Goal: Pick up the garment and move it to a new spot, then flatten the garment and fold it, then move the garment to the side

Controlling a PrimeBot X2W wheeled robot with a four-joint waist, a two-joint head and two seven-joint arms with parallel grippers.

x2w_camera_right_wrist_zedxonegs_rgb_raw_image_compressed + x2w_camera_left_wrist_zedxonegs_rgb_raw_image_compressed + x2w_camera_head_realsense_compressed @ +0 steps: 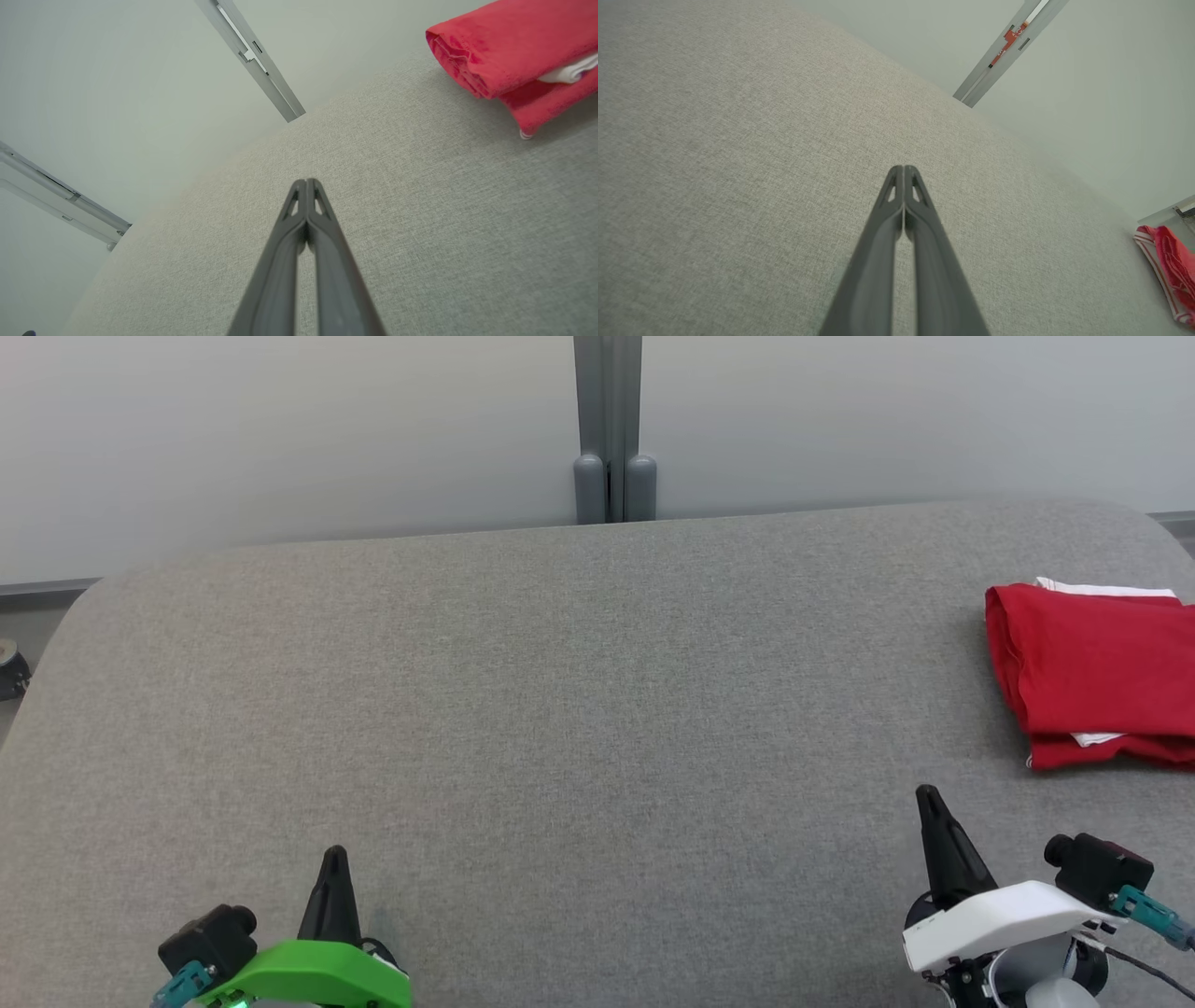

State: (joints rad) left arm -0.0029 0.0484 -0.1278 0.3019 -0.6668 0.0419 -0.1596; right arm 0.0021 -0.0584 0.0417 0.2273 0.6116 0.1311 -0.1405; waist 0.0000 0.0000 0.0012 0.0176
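Two end effectors, empty, over a grey table (pixel 560 709).
The left end effector (pixel 334 855) and right end effector (pixel 928 795) have fingers pressed together; the folded red garment (pixel 1092 672) lies on the table's right side, beyond the right one.

Garment (pixel 1092 672) on bench (pixel 560 709), far-right edge: ahead & right of right jaws, well apart from left jaws. Both jaws over bench's near side. Post (pixel 608 429) behind bench, ahead btwn the jaws.

Red garment (pixel 1088 667) with white trim, grey woven table (pixel 523 709), pale grey wall (pixel 280 429)
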